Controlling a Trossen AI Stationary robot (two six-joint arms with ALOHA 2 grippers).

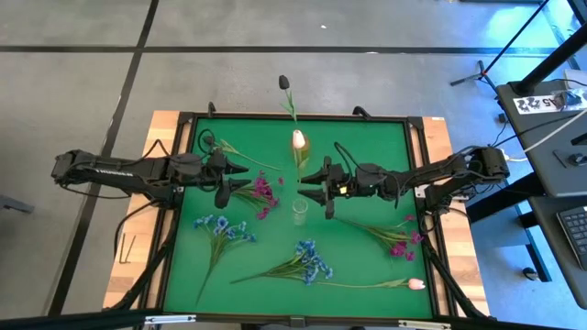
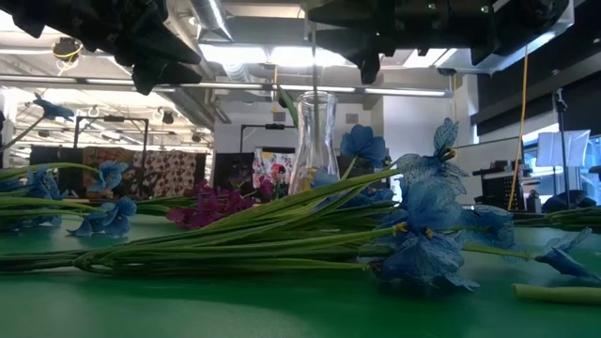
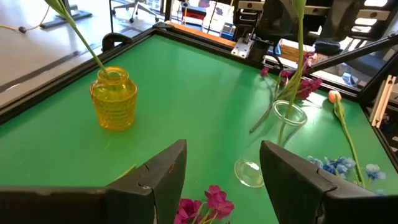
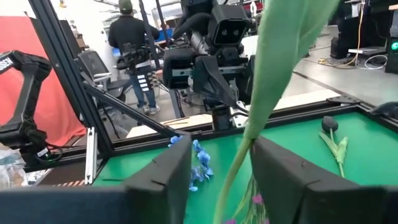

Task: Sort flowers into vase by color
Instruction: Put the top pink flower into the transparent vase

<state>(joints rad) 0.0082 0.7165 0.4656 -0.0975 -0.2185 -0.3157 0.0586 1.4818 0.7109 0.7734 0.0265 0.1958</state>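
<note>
Flowers (image 1: 306, 263), blossom cut off beyond right gripper (image 4: 219, 177)

The floor (image 1: 83, 82) around the table is grey with dark lines crossing it. On the right stands a dark desk (image 1: 559, 183) with a keyboard (image 1: 574, 225). Far behind, long ceiling lights (image 2: 225, 52) shine, and a person (image 4: 132, 46) stands with the back turned.

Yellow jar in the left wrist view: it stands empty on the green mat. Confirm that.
Not right. The yellow jar is not empty: a green stem stands in it, as the left wrist view shows. It does stand on the green mat.
</note>
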